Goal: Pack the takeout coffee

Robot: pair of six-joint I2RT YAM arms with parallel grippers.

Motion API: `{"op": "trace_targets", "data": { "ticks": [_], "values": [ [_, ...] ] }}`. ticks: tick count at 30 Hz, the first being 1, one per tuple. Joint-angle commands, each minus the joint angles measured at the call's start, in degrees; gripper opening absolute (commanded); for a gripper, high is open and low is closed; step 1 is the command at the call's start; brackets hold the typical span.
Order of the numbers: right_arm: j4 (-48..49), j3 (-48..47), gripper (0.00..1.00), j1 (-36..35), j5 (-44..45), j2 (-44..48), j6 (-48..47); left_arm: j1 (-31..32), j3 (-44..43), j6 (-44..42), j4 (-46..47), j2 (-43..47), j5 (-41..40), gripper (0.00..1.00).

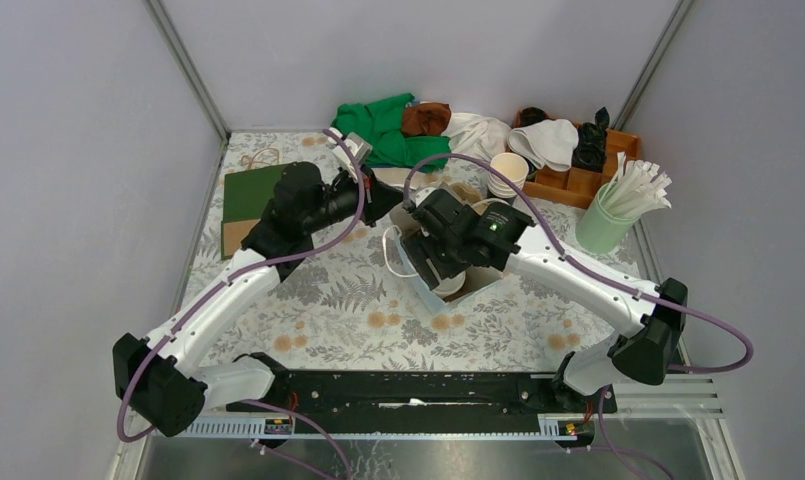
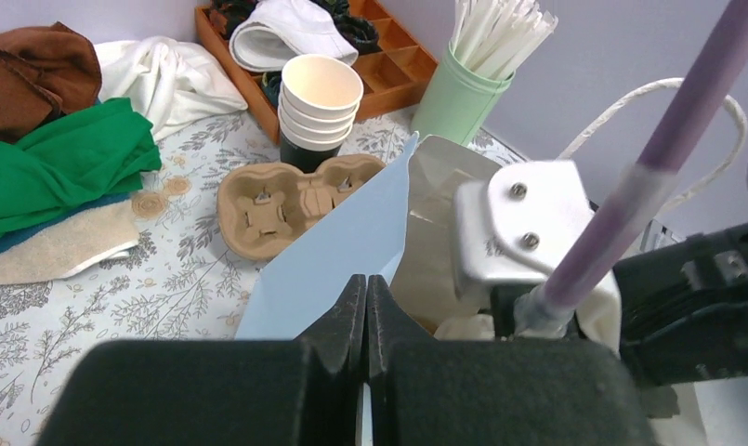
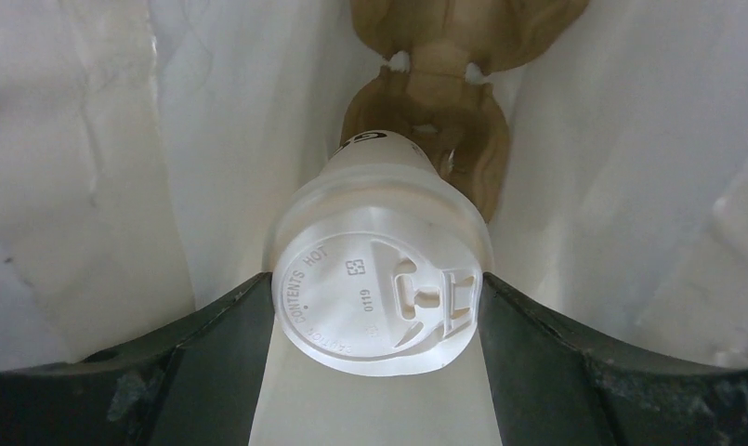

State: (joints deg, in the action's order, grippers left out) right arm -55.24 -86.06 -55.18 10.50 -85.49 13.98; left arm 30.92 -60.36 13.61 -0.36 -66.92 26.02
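- The right wrist view looks into the paper bag [image 3: 100,186]. The takeout coffee [image 3: 379,288] is inside it, between smooth white walls, near the middle of the desk [image 1: 328,300].
- The cup's glossy white lid faces the camera, round, with raised lettering and a sip tab. Its pale tapered body runs down to a brown pulp tray [image 3: 444,121] on the bag's floor. I cannot tell whether it sits in a cell.
- The right tool [image 3: 377,307] stands wide, its dark, scuffed fingers [image 3: 212,362] pressed against the lid's rim on both sides.
- In the top view that arm partly hides the cup, and the bag's pale blue outside and some of its inside show.
- The left wrist view alone shows the left tool [image 2: 365,307] closed narrow, pinching the bag's thin upper edge.
- It also shows a second tray [image 2: 295,200] of rough moulded fibre lying just beyond the bag. Behind it is a stack of cups [image 2: 321,93] with cream rims.
- Toward the far right corner stand a wooden organiser [image 2: 388,65] and a mint holder [image 2: 458,102] of white sticks.
- Crumpled green [image 2: 63,158], brown and white cloths lie along the far edge.
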Motion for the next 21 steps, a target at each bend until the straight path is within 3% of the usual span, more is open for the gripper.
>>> {"op": "trace_targets", "data": {
  "ticks": [1,14,21],
  "values": [
    [3.18,0.79,0.34,-0.83,1.98,1.51,-2.39,0.62,-0.94,2.02,7.22,1.59,-4.42,0.00],
    [3.48,6.32,0.35,-2.92,11.70,1.71,-2.70,3.04,-2.17,4.26,1.04,1.20,-5.28,0.00],
    [6.56,9.24,0.35,-2.92,9.39,2.09,-1.90,4.12,-2.80,4.61,-2.15,0.68,-5.43,0.00]
  ]
}}
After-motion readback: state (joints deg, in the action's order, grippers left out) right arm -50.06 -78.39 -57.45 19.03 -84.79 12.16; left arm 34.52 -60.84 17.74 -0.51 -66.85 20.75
